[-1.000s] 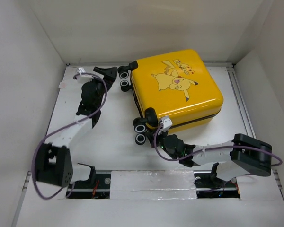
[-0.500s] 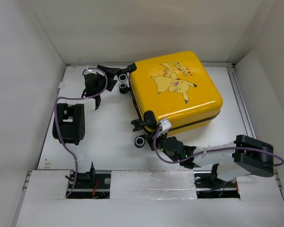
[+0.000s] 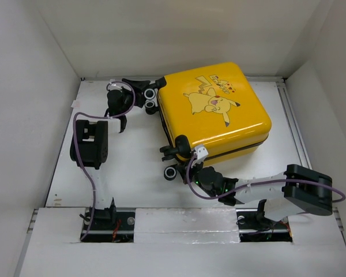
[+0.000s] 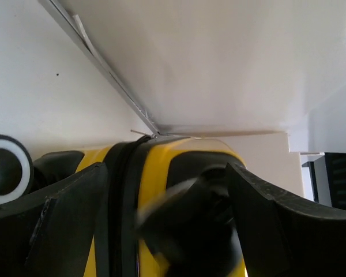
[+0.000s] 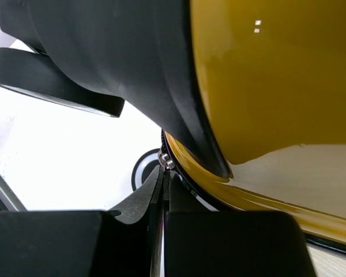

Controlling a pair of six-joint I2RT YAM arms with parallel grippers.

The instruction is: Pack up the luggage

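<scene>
The luggage (image 3: 219,109) is a yellow hard-shell suitcase lying closed and flat, cartoon lid up, with its wheels toward the left. My left gripper (image 3: 145,92) is at its far-left corner. In the left wrist view this gripper (image 4: 167,173) stands open, and its fingers (image 4: 63,225) straddle a blurred black caster wheel (image 4: 190,231) on the yellow shell (image 4: 155,173). My right gripper (image 3: 194,168) is at the near-left corner, by the zipper seam. In the right wrist view the right gripper (image 5: 164,173) is shut on a small metal zipper pull (image 5: 168,163) under the shell (image 5: 265,75).
White walls close in the table on the left, back and right. A metal rail (image 3: 294,121) runs along the right side. A loose-looking wheel (image 3: 172,172) stands on the table just left of the right gripper. Both arm bases sit on the near strip (image 3: 184,222).
My left arm has lowered its elbow and swung its gripper right onto the far wheels, and its jaws have narrowed. The suitcase has shifted a little. The right gripper has stayed shut at the seam.
</scene>
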